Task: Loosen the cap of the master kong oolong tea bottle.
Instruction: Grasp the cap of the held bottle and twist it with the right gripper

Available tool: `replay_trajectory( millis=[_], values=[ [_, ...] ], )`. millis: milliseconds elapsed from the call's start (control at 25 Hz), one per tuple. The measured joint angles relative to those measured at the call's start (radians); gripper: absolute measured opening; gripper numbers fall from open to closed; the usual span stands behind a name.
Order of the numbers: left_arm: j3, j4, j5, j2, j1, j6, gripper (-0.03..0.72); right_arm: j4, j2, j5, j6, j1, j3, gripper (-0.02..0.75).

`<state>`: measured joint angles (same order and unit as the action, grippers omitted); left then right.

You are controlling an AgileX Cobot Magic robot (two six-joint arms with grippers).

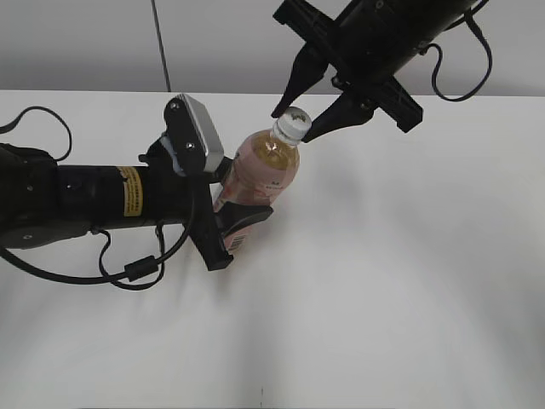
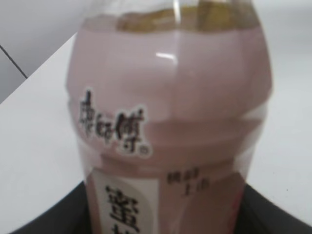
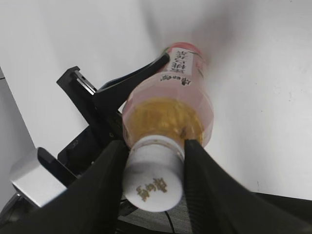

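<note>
The master kong oolong tea bottle (image 1: 264, 166) stands tilted on the white table, amber tea above a pink label. My left gripper (image 1: 243, 206) is shut on its lower body. In the left wrist view the bottle (image 2: 170, 97) fills the frame and the black jaws (image 2: 161, 224) show at both bottom corners. The white cap (image 1: 292, 123) sits on the neck. My right gripper (image 1: 293, 128) comes from above, one finger on each side of the cap. In the right wrist view both fingers (image 3: 155, 163) press against the cap (image 3: 152, 180), above the bottle (image 3: 168, 112).
The white table (image 1: 409, 281) stretches to the right and front of the bottle. A grey wall stands behind its far edge. The left arm's body and cables (image 1: 77, 204) lie along the table's left side.
</note>
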<state>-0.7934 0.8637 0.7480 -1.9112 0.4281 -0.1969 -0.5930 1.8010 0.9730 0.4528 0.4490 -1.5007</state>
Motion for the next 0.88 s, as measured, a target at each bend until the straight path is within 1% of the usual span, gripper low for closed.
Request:
replay_trajectory(
  millis=[160,320,400,560,800,880],
  values=[
    [0.000,0.000,0.000,0.000,0.000,0.000,0.386,0.000,0.000,0.000,-0.061,0.000,0.000,0.284],
    [0.000,0.001,-0.001,0.000,0.000,0.000,0.386,-0.002,0.000,0.000,-0.264,0.000,0.000,0.284],
    [0.000,0.001,-0.001,0.000,0.000,0.000,0.386,-0.002,0.000,-0.002,-0.411,0.000,0.000,0.284],
    [0.000,0.002,-0.001,0.000,0.000,0.000,0.386,-0.005,0.000,-0.005,-0.763,0.000,0.000,0.284],
    [0.000,0.002,-0.004,0.000,0.000,0.000,0.386,-0.013,0.000,-0.003,-1.372,0.005,0.000,0.283],
    [0.000,0.002,-0.005,0.000,0.000,0.000,0.386,-0.025,0.000,-0.004,-1.542,0.005,0.000,0.283]
  ],
)
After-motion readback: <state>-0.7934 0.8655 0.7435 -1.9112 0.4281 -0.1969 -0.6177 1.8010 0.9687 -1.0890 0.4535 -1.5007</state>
